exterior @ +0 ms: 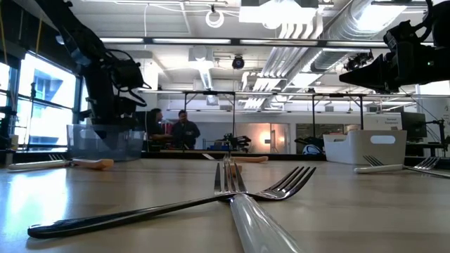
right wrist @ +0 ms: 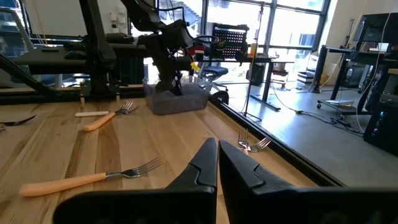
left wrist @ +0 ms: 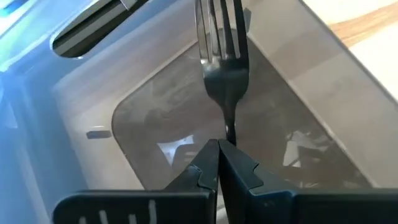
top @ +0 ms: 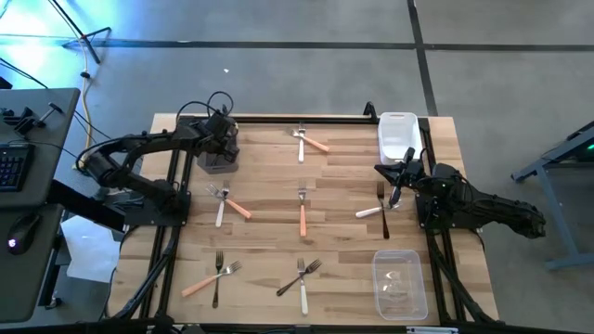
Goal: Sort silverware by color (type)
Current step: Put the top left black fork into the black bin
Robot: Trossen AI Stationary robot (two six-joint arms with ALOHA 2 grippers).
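Observation:
My left gripper (top: 221, 141) hangs over the grey bin (top: 216, 163) at the table's far left, shut on a dark fork (left wrist: 222, 59) whose tines point away from the fingers into the bin. My right gripper (top: 397, 190) waits shut near the table's right edge, level, with nothing between its fingers (right wrist: 217, 163). Other forks with orange, white or dark handles lie on the table in crossed pairs, at the far middle (top: 307, 140), left middle (top: 228, 203), right (top: 380, 206), near left (top: 213, 276) and near middle (top: 302, 276), and one lies alone at the centre. My left gripper pinches the fork between its two fingertips at the thin neck just behind the head (left wrist: 230, 129). The fingers slant down from above and the fork runs on along them, head and tines out past the tips inside the grey bin. The fingers hide its handle.
A white bin (top: 397, 135) stands at the far right corner and a clear bin (top: 399, 284) at the near right. Black frame rails run along the table's left and right sides. People stand in the room behind the table (exterior: 176, 130).

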